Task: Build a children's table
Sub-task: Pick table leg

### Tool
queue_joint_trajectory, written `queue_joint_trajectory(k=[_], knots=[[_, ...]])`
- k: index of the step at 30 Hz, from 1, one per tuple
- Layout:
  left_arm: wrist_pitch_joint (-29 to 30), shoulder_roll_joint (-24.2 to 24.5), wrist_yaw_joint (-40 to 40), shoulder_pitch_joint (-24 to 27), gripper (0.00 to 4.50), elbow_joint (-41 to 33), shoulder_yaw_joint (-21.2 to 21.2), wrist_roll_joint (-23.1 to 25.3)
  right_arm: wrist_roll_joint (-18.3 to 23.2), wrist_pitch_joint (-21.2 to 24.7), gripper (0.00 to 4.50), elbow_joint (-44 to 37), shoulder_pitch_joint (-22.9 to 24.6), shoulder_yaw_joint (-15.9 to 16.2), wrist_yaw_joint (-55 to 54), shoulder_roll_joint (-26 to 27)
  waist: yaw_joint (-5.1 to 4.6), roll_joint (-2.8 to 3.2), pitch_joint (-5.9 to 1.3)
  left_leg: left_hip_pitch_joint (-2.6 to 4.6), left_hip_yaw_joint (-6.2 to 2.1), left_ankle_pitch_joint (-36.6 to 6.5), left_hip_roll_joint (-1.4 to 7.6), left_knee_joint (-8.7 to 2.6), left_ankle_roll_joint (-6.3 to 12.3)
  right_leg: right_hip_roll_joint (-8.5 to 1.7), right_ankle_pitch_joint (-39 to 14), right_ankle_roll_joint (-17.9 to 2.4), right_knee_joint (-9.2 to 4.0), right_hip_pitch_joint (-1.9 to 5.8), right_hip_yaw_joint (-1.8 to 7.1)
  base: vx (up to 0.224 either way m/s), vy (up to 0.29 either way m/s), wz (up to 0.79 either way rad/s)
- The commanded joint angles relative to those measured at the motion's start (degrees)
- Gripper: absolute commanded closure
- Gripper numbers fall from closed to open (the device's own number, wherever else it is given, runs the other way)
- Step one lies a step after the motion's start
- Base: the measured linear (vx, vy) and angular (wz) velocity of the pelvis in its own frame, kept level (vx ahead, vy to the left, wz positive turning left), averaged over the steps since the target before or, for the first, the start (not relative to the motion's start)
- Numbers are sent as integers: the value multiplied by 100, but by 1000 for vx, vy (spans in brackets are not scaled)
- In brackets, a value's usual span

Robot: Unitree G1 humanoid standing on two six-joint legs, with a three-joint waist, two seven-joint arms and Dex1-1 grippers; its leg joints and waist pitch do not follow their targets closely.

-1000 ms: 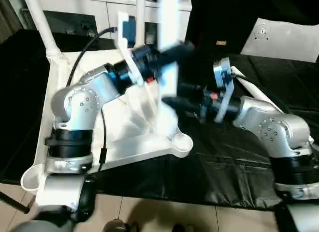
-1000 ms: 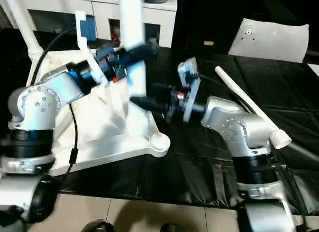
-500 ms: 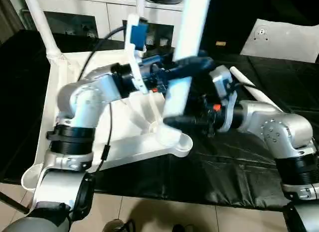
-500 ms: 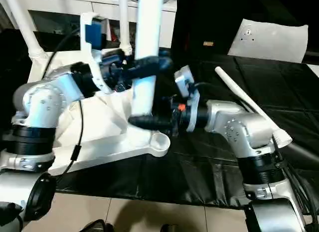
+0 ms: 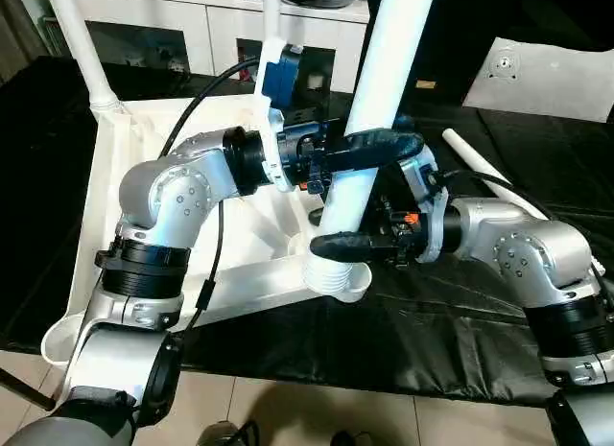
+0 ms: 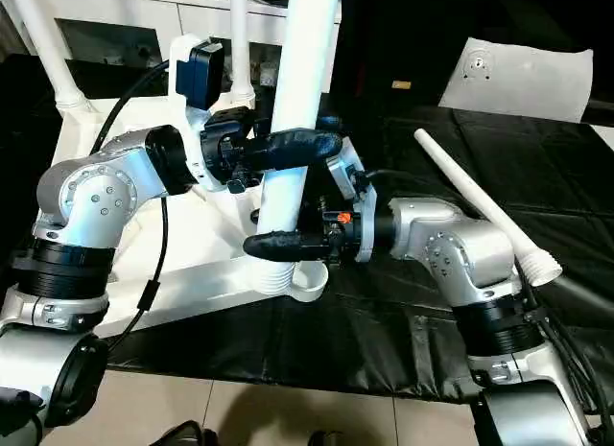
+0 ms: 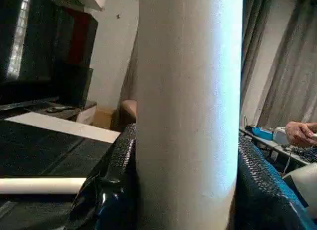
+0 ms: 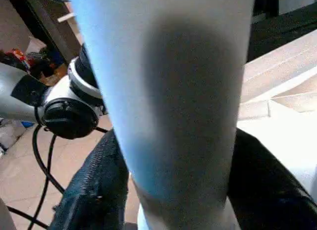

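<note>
Both sets of jaws pinch the smooth white tube leg (image 5: 382, 91) upright.

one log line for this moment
both hands grip upright white plastic tube leg | threaded end over tabletop corner socket

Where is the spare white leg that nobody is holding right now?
In the right eye view, the loose leg lies slanted on the black cloth, on the robot's right, just behind its right forearm.
</note>
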Motion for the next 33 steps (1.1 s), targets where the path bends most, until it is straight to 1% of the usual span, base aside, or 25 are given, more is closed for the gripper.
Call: queue_joint_trajectory(k=[1, 2, 4, 5, 6, 8, 9, 14, 16, 17, 18, 19, 20, 21, 22, 23, 24, 26, 27, 28, 31, 32, 33], knots=[[-83, -26, -29, -147, 267, -53, -91, 69, -16, -60, 212, -30, -83, 19, 71, -6, 19, -60, -515, 45, -16, -845, 169, -347, 67, -359, -2176, -771, -395, 358, 224, 0, 0, 0], [-86, -29, -29, -151, 267, -48, -93, 69, -20, -61, 212, -39, -70, 31, 74, -9, 18, -47, -513, 44, -17, -855, 169, -347, 63, -360, -2179, -774, -398, 357, 224, 0, 0, 0], [-92, -42, -15, -172, 267, -19, -92, 76, -27, -62, 232, -52, -48, 45, 81, -18, 17, -44, -511, 45, -18, -874, 167, -348, 57, -360, -2208, -761, -402, 357, 222, 0, 0, 0], [-92, -42, -15, -172, 267, -19, -92, 76, -27, -62, 240, -52, -48, 45, 81, -18, 18, -52, -515, 46, -16, -871, 164, -344, 57, -360, -2213, -755, -404, 360, 223, 0, 0, 0], [-95, -47, -15, -182, 267, -3, -93, 84, -30, -69, 240, -55, -39, 55, 89, -27, 20, -34, -513, 45, -18, -870, 164, -345, 59, -359, -2218, -754, -404, 359, 222, 0, 0, 0], [-88, -53, -13, -202, 267, 25, -99, 94, -46, -80, 250, -58, -25, 70, 96, -43, 16, -46, -516, 46, -17, -868, 162, -344, 62, -352, -2201, -753, -404, 360, 220, 0, 0, 0], [-82, -56, -6, -209, 267, 35, -98, 93, -54, -81, 251, -57, -23, 71, 99, -43, 15, -31, -516, 44, -19, -867, 166, -347, 64, -353, -2177, -766, -403, 362, 221, 0, 0, 0], [-44, -89, 135, -248, 267, 57, -85, 104, -77, -74, 254, -54, -8, 49, 95, -26, 19, -32, -522, 48, -21, -867, 167, -344, 67, -350, -2080, -819, -388, 366, 222, 0, 0, 0], [71, -94, 144, -241, 267, -21, -68, 12, -68, -69, 254, -65, 9, 38, 79, -17, 19, -28, -522, 46, -21, -863, 167, -344, 70, -352, -2050, -845, -386, 368, 220, 0, 0, 0], [93, -141, 218, -239, 211, -99, -30, -38, -53, -65, 254, -81, 36, 24, 51, -3, 23, -25, -523, 48, -21, -870, 164, -342, 69, -353, -2054, -848, -387, 370, 221, 0, 0, 0], [145, -210, 365, -245, 197, -146, 20, -83, -39, -65, 254, -106, 73, 7, 15, 15, 28, -20, -525, 41, -23, -858, 167, -340, 66, -356, -2012, -875, -381, 375, 220, 0, 0, 0], [172, -257, 469, -251, 197, -168, 53, -104, -29, -66, 254, -121, 98, -3, -9, 28, 24, -27, -521, 42, -21, -885, 176, -339, 64, -353, -1971, -907, -376, 373, 221, 0, 0, 0], [161, -346, 616, -258, 191, -173, 125, -138, -23, -79, 255, -130, 124, -23, -63, 63, 33, -6, -522, 47, -27, -895, 174, -340, 64, -361, -1981, -921, -382, 372, 217, 0, 0, 0], [154, -459, 805, -264, 180, -170, 228, -198, -19, -91, 256, -149, 158, -32, -108, 100, 31, -21, -528, 42, -22, -886, 169, -335, 73, -353, -1939, -930, -384, 375, 217, 0, 0, 0], [130, -590, 1023, -268, 169, -173, 347, -263, -20, -108, 257, -170, 197, -42, -167, 145, 31, -21, -528, 28, -24, -866, 168, -334, 72, -353, -1893, -941, -378, 387, 215, 0, 0, 0], [110, -668, 1149, -270, 169, -174, 416, -301, -22, -118, 257, -180, 219, -46, -202, 171, 37, -22, -525, 33, -21, -876, 169, -329, 61, -357, -1894, -955, -381, 383, 214, 0, 0, 0], [36, -920, 1551, -286, 156, -163, 648, -447, -38, -151, 257, -205, 286, -52, -304, 245, 37, -28, -520, 26, -23, -921, 170, -323, 59, -362, -1930, -982, -389, 391, 208, 0, 0, 0], [12, -1005, 1683, -295, 147, -156, 727, -503, -49, -163, 257, -211, 308, -54, -337, 271, 44, -40, -524, 29, -26, -963, 158, -322, 80, -358, -2079, -914, -412, 391, 197, 0, 0, 0], [-23, -1096, 1801, -300, 125, -173, 797, -562, -49, -173, 257, -211, 339, -75, -412, 331, 42, -57, -515, 30, -24, -981, 152, -327, 100, -346, -2208, -823, -437, 379, 191, 0, 0, 0], [-102, -1210, 1999, -323, 119, -163, 923, -636, -42, -207, 257, -210, 379, -130, -555, 441, 42, -51, -509, 22, -32, -983, 149, -330, 84, -352, -2333, -741, -441, 385, 185, 0, 0, 0], [-198, -1307, 2171, -339, 114, -167, 1041, -700, -23, -234, 258, -213, 414, -184, -684, 539, 31, -46, -510, 27, -32, -1023, 143, -322, 71, -356, -2503, -636, -479, 362, 178, 0, 0, 0], [-315, -1411, 2382, -367, 109, -146, 1187, -767, -2, -269, 258, -216, 442, -235, -792, 629, 36, -47, -514, 34, -35, -1014, 146, -328, 87, -355, -2527, -609, -483, 362, 174, 0, 0, 0], [-563, -1650, 2825, -432, 96, -104, 1575, -1003, 57, -350, 258, -249, 514, -361, -1011, 832, 39, -9, -510, 31, -39, -1025, 155, -329, 67, -354, -2470, -618, -477, 357, 177, 0, 0, 0]])
